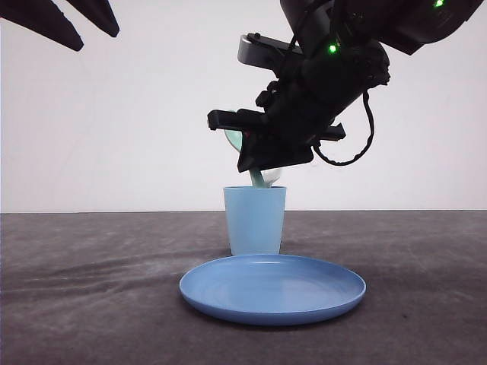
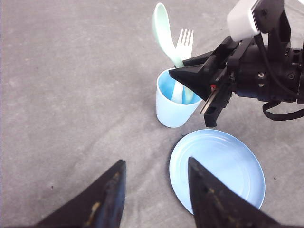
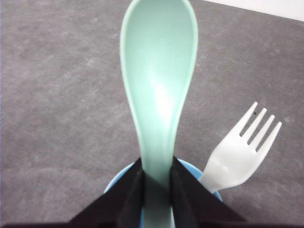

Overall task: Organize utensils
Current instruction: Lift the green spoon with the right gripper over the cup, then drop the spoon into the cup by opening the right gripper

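Observation:
The pale mint-green spoon (image 3: 159, 76) is pinched at its neck by my right gripper (image 3: 156, 167), which is shut on it. The spoon's handle reaches down into the light blue cup (image 1: 255, 220); its bowl (image 2: 164, 31) sticks up above the rim. The white fork (image 2: 184, 42) stands in the same cup with its tines up (image 3: 242, 147). In the front view my right gripper (image 1: 242, 144) hangs just above the cup. My left gripper (image 2: 154, 166) is open and empty, raised high at the left (image 1: 97, 41), away from the cup.
A round blue plate (image 1: 272, 289) lies on the grey table just in front of the cup, to the right of the left gripper. The right arm's body (image 2: 266, 71) hangs over the cup's right side.

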Controlling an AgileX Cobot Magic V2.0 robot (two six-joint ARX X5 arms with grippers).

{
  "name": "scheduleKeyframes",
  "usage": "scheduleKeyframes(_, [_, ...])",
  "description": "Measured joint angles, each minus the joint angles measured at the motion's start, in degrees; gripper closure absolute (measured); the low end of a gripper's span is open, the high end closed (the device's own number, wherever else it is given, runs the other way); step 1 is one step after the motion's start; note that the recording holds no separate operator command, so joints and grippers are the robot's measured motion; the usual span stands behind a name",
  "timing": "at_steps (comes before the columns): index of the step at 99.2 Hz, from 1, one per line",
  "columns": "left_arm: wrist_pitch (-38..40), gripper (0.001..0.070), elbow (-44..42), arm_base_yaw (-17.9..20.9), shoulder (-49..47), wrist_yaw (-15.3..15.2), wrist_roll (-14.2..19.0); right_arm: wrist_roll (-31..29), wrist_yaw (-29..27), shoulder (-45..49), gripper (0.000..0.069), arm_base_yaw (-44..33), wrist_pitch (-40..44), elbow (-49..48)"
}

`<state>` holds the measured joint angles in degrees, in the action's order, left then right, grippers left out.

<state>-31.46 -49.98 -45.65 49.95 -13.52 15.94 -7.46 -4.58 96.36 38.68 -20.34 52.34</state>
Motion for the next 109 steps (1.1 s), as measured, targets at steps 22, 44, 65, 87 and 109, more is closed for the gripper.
scheduleKeyframes(22, [-0.04, 0.0470, 0.00, 0.00, 0.00, 0.00, 0.00, 0.02, 0.00, 0.00, 0.0590, 0.00, 0.00, 0.00])
scheduleKeyframes(44, [-0.15, 0.0470, 0.00, 0.00, 0.00, 0.00, -0.02, 0.04, 0.00, 0.00, 0.0455, 0.00, 0.00, 0.00])
scheduleKeyframes(65, [-0.68, 0.0470, 0.00, 0.00, 0.00, 0.00, -0.02, 0.04, 0.04, -0.94, 0.0435, 0.02, 1.95, 0.00])
scheduleKeyframes(87, [-0.70, 0.0470, 0.00, 0.00, 0.00, 0.00, -0.02, 0.15, 0.04, -12.50, 0.0435, 0.02, 9.60, 0.00])
scheduleKeyframes(109, [-0.70, 0.0470, 0.00, 0.00, 0.00, 0.00, -0.02, 0.15, 0.04, -25.03, 0.0435, 0.70, 24.02, 0.02])
